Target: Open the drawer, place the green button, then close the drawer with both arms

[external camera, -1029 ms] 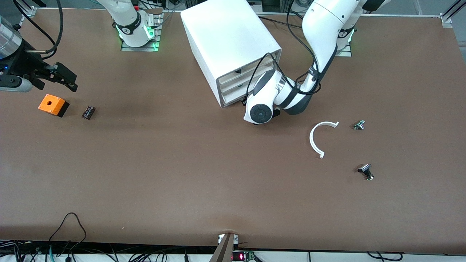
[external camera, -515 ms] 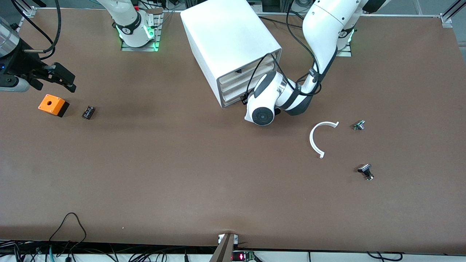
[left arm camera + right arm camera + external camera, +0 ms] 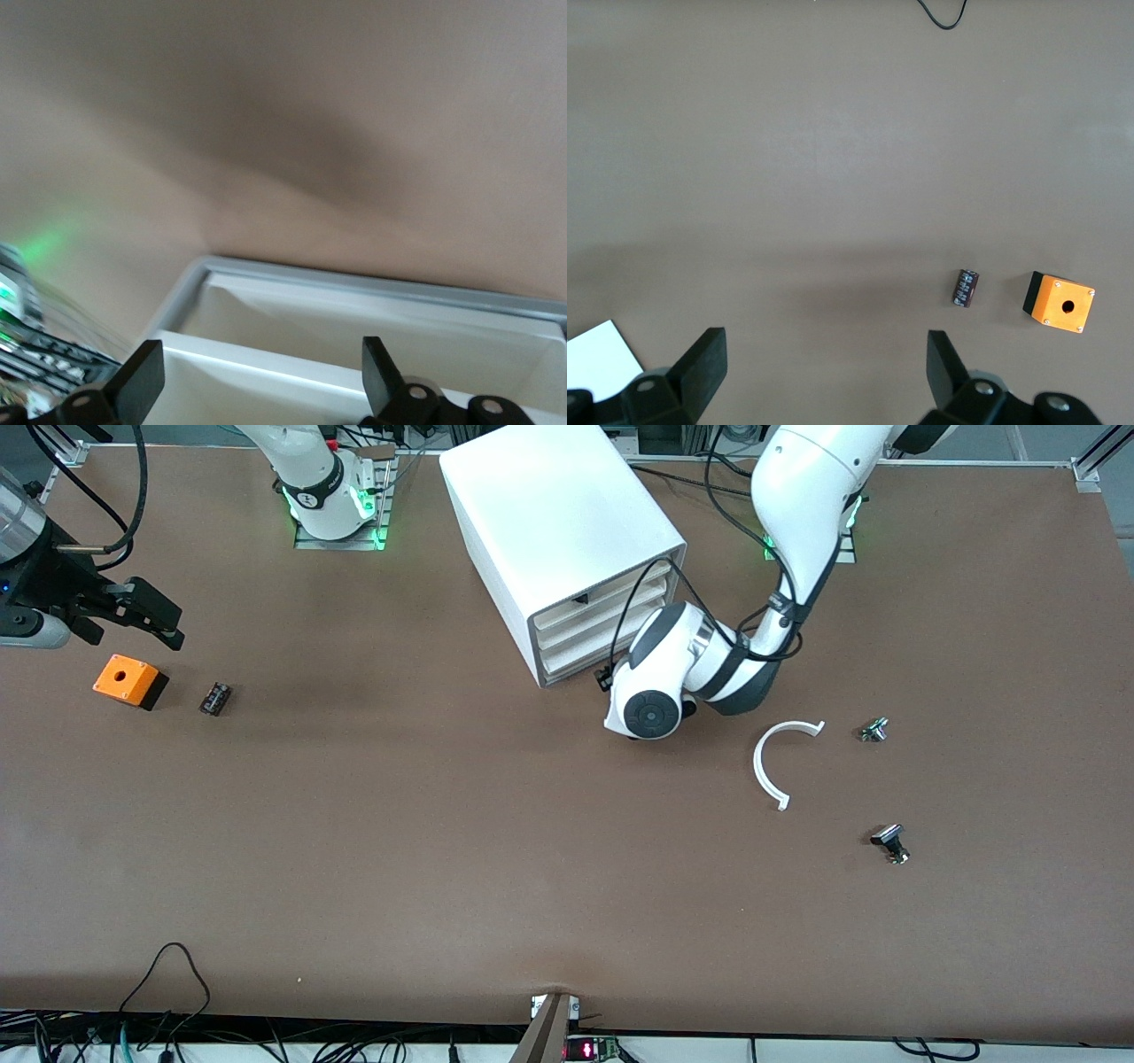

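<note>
at the cabinet's [image 3: 567,531] drawer front, your left gripper [image 3: 257,390] sits at the lowest drawer [image 3: 580,657], jaws wide, gripping nothing. the green button [image 3: 874,729] lies on the counter [image 3: 443,824] at about 3 o'clock from the white arc [image 3: 780,762]. your right gripper [image 3: 824,381] waits above the orange box [image 3: 129,680], jaws wide.
</note>
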Controlling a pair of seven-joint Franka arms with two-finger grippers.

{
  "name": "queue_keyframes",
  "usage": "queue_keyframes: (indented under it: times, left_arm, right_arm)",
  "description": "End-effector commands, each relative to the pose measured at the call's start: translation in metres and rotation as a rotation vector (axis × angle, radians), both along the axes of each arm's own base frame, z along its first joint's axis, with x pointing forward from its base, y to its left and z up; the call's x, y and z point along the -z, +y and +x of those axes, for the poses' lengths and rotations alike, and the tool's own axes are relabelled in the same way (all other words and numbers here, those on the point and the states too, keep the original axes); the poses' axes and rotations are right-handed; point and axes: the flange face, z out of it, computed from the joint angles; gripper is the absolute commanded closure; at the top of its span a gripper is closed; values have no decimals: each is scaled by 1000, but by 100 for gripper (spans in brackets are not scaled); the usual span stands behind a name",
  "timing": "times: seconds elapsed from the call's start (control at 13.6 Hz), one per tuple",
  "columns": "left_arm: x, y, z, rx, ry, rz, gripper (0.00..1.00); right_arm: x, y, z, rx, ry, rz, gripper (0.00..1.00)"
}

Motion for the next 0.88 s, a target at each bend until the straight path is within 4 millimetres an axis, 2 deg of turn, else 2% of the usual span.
queue_keyframes:
  times: [0.0, 0.15, 0.22, 0.29, 0.44, 0.59, 0.66, 0.74, 0.81]
  left_arm:
    - [-47, 33, 35, 149, -67, -5, 2]
    - [-79, 70, 59, 252, -125, -34, 2]
    - [-86, 91, 70, 299, -139, -51, 2]
    - [-94, 104, 76, 366, -161, -46, 2]
    - [-128, 116, 82, 476, -230, 1, 2]
    - [-176, 124, 78, 553, -289, -31, 2]
    - [-201, 133, 73, 581, -312, -44, 7]
    - [-222, 143, 62, 605, -310, -53, 22]
    - [-246, 160, 50, 612, -326, -55, 30]
  right_arm:
    - [-6, -3, 3, -6, -8, 0, 0]
    - [-6, -2, 3, -6, -6, 2, 0]
    - [-6, -2, 3, -6, -8, 2, 0]
    - [-6, -2, 3, -6, -6, 2, 0]
    - [-9, -2, 3, -6, -12, 2, 0]
    - [-11, -2, 3, -6, -16, 3, 0]
    - [-11, -2, 3, -4, -13, 2, 0]
    - [-12, -2, 2, -3, -14, 2, 0]
    - [-11, -2, 3, -4, -13, 2, 0]
